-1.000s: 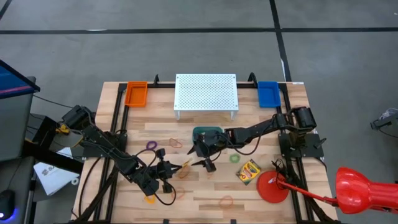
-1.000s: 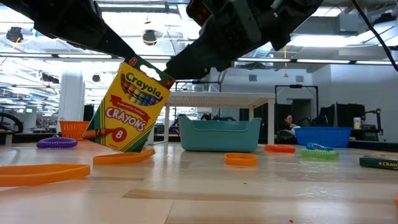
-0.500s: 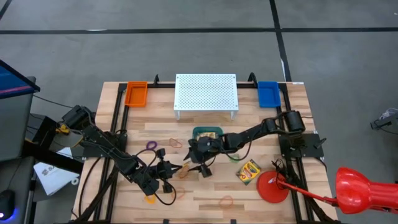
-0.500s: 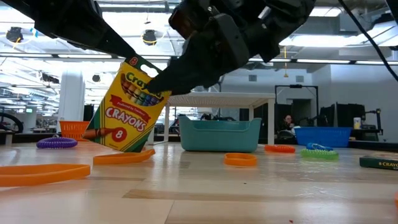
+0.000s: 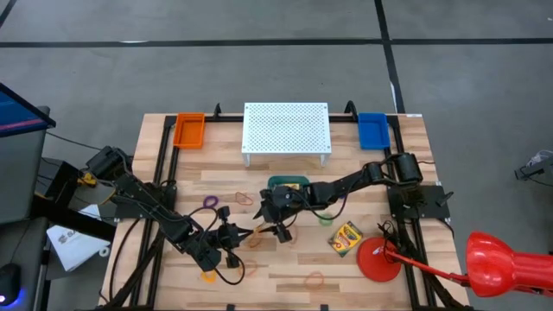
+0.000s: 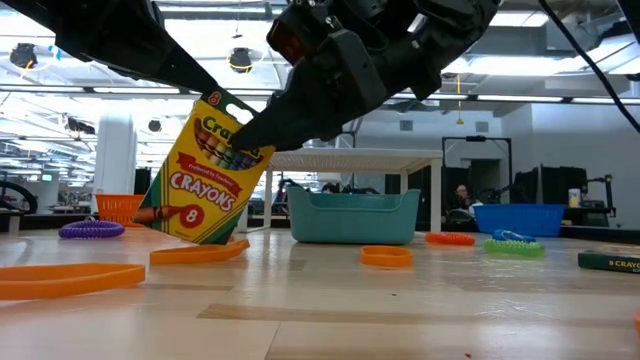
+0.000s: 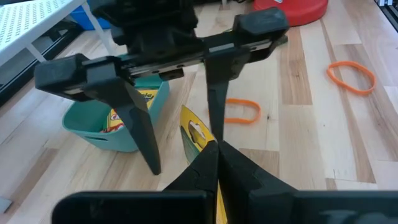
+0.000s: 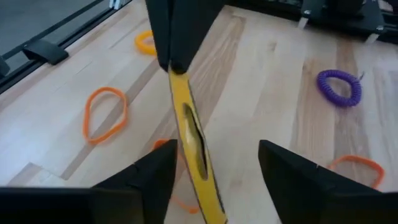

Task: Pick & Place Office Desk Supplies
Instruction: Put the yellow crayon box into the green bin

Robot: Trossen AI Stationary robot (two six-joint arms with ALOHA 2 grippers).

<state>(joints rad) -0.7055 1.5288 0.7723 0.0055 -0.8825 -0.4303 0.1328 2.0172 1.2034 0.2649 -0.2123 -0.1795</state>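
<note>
The left claw (image 5: pixel 244 233) is clenched on one end of a crayon box (image 6: pixel 205 170), holding it tilted above the table (image 5: pixel 285 276) in front of the teal bin (image 5: pixel 288 184). In the left wrist view the fingers are pinching the thin yellow edge of the box. The right claw (image 5: pixel 281 231) is reaching in from the opposite side with its fingers spread wide; in the right wrist view the box edge is standing between them, not yet gripped.

A second crayon box (image 5: pixel 346 238) is lying flat on the table near the red disc (image 5: pixel 378 258). The teal bin already appears to be holding something yellow, seen in the left wrist view. Rubber-band loops are lying scattered: a purple loop (image 5: pixel 210 202), a green loop (image 5: pixel 326 219) and an orange loop (image 5: pixel 314 279), among others.

Judged step: a handover of the box from the left claw to the right.

Hazards:
- The grasp is on a narrow edge. If the left claw is releasing before the right one is closing, the box is likely to drop.
- The two claws are working very close together. A slight misalignment is likely to cause a finger collision or knock the box askew.
- A right claw closing off-centre could twist the thin box out of both grips.
</note>
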